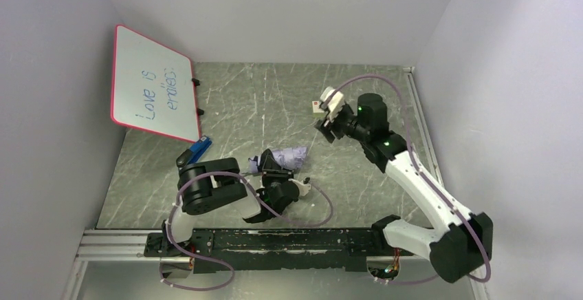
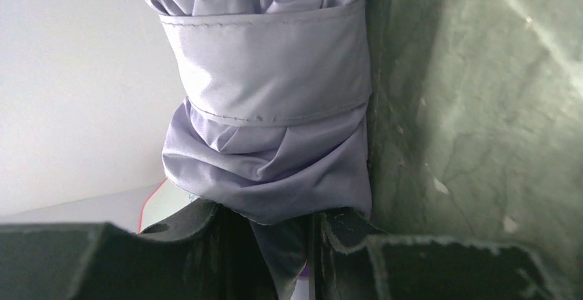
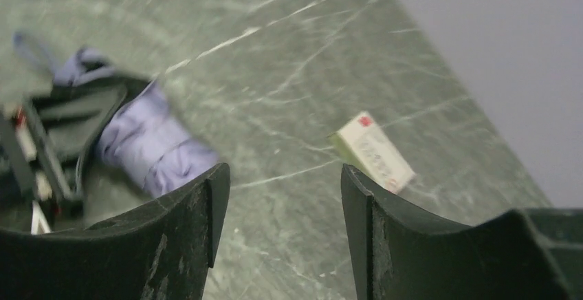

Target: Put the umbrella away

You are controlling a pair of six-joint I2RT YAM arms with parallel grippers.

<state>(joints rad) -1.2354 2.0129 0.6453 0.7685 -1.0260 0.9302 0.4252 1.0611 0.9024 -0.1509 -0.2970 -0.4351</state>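
The left gripper [image 1: 273, 168] is partly closed around the umbrella [image 1: 289, 155], which lies folded near the middle of the green marbled table [image 1: 240, 100], just ahead of the left arm. In the left wrist view the lavender fabric [image 2: 268, 107] is bunched and wrapped by its closing strap, and the lower end of the bundle is pinched between the two black fingers [image 2: 189, 228] of the gripper [image 2: 275, 228]. The bundle's right side lies against the tabletop.

The right gripper [image 1: 330, 115] hangs above the table's far right part with its jaws wide apart and nothing between them. In its wrist view the gripper [image 3: 285, 183] frames bare tabletop. A small white carton with a red mark [image 3: 371, 150] lies just beyond the right finger, untouched. The umbrella [image 3: 155, 145] shows off to the left, well apart from this gripper.
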